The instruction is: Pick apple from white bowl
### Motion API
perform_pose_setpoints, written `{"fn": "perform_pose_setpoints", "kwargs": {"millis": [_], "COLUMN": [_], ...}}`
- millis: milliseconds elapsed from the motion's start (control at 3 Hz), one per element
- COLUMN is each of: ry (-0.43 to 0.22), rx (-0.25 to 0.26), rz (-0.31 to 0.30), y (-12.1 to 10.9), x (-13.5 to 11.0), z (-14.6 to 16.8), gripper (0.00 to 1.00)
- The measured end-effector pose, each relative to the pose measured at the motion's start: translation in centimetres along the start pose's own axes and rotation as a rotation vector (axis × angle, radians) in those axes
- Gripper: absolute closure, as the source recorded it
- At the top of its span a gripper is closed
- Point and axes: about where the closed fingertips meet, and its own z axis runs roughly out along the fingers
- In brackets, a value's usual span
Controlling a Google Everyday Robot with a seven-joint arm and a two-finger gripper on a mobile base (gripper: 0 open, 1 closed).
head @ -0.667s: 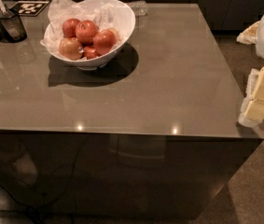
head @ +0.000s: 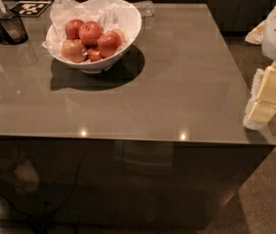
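Apple [head: 89,32] sits topmost in the bowl [head: 134,19] at the table's [head: 186,87] far left. The gripper [head: 266,99] hangs off the right edge, well apart; I cannot tell whether it is wide or narrow. Best to descend from above and straddle the apple's widest part, clear of its neighbours. It is round, with no long axis; stem direction unclear.

Six apples [head: 90,32] — four red, two paler — one white bowl [head: 130,14], one gripper [head: 264,106] at right.
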Motion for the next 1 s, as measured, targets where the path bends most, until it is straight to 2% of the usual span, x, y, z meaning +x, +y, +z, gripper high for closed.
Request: {"fn": "perform_pose_setpoints", "kwargs": {"millis": [333,667,1000], "ry": [0.044,0.032,-0.014], "rx": [0.005,0.017,0.019], "rz": [-0.021,-0.023,-0.004], "y": [-0.4,-0.6,-1.6], "x": [-6.2,-6.5,-9.0], "z": [0.1,0.1,0.8], "gripper": [0.0,0.0,0.0]}}
